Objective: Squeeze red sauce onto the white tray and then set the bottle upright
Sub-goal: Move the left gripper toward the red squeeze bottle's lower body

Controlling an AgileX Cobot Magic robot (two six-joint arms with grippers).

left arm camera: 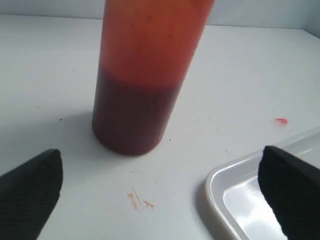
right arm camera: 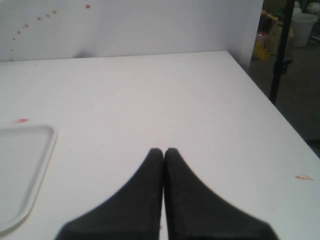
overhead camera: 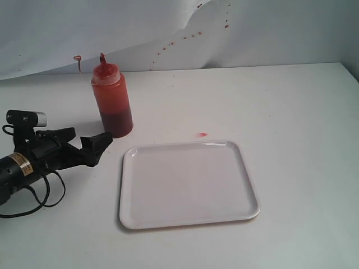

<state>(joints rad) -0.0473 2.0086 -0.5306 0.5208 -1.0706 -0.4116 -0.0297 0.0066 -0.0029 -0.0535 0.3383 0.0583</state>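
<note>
The bottle [overhead camera: 112, 101] stands upright on the table behind the white tray's [overhead camera: 188, 185] left corner, red-orange with darker red at its base, and its nozzle points up. My left gripper [overhead camera: 92, 137] sits low on the table just short of the bottle and is open, touching nothing. In the left wrist view the bottle [left arm camera: 142, 75] rises ahead of the left gripper [left arm camera: 160, 195], and the tray's corner [left arm camera: 220, 182] lies beside one finger. No round blob of red sauce shows on the tray. My right gripper [right arm camera: 163, 151] is shut and holds nothing, off to the side of the tray [right arm camera: 20, 165].
A small pinkish smear [overhead camera: 202, 134] marks the table behind the tray. Red specks dot the white backdrop [overhead camera: 185, 38]. In the right wrist view the table edge [right arm camera: 270, 105] drops off beside a dark stand [right arm camera: 281, 55].
</note>
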